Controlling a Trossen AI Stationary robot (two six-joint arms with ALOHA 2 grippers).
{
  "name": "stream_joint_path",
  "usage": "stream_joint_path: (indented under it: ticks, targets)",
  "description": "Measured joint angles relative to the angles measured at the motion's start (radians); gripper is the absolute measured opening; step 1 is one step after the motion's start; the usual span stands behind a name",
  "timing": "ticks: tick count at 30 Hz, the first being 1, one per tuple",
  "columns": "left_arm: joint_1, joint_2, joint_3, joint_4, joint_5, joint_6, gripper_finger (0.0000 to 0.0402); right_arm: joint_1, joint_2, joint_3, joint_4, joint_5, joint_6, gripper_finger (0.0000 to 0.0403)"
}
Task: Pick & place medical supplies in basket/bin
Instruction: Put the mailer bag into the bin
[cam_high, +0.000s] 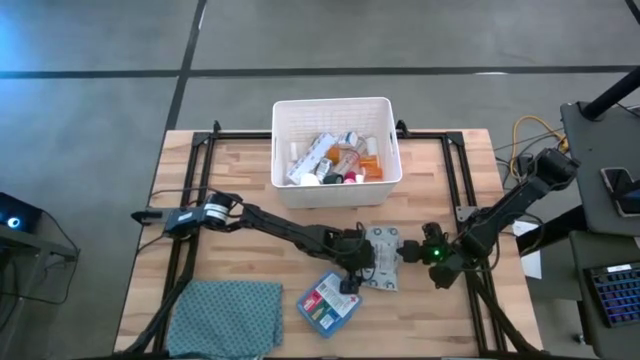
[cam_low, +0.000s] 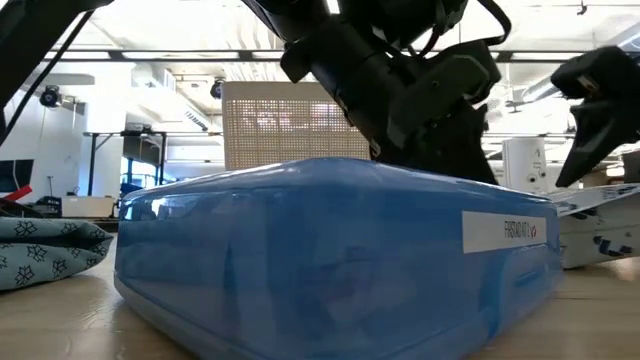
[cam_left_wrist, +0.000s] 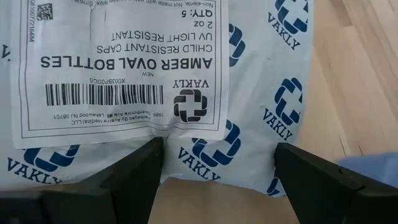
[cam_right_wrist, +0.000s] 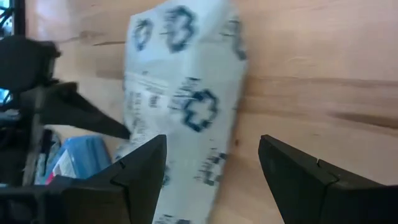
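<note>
We see the left gripper's (cam_left_wrist: 217, 168) fingers (cam_left_wrist: 134, 171) standing wide apart, one on each side of a corner of the patterned pack (cam_left_wrist: 249, 93), with nothing clamped between them. The right gripper's (cam_right_wrist: 211, 174) fingers (cam_right_wrist: 305, 180) are also apart, the end of the same pack lying in front of the gap; we see no grip on it.

We take the white bin (cam_high: 283, 180) as landmark. The table (cam_high: 230, 200) carries it at the far middle edge. The bin already holds a heap of supplies (cam_high: 335, 160): white bottles and orange containers among them.

The teal cloth (cam_high: 230, 315) lies folded well in front of the bin and off to the left-arm side, at the near edge of the table.

The patterned pack (cam_high: 385, 258) lies flat on the wood in front of the bin, a little toward the right-arm side, apart from it. Its printed label, seen in the left wrist view, reads "AMBER OVAL BOTTLES".

The blue first-aid box (cam_high: 328, 303) lies farther in front of the bin than the pack, just beside the pack on the near side. In the low view it fills most of the foreground (cam_low: 330, 260).

The left gripper (cam_high: 358, 262) is low at the pack's edge on the left-arm side, in front of the bin. The right gripper (cam_high: 418, 248) is at the pack's opposite edge, so the pack lies between the two.
</note>
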Motion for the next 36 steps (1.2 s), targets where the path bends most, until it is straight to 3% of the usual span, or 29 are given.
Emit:
stream_joint_path:
  ticks: [4, 12, 24, 36]
  targets:
    - [-0.001, 0.0, -0.003, -0.012, 0.0, -0.016, 0.0287, -0.015, 0.009, -0.029, 0.039, -0.005, 0.001, 0.0242]
    - [-0.002, 0.0, -0.003, -0.005, 0.002, -0.024, 0.0287, -0.069, 0.051, -0.132, 0.349, 0.011, -0.095, 0.0242]
    - [-0.001, 0.0, -0.006, -0.012, 0.03, -0.023, 0.0287, -0.064, 0.035, -0.102, 0.374, 0.109, -0.21, 0.0244]
    - [0.0, 0.0, -0.005, -0.005, 0.032, -0.022, 0.0287, -0.082, 0.063, -0.1, 0.372, 0.102, -0.213, 0.0349]
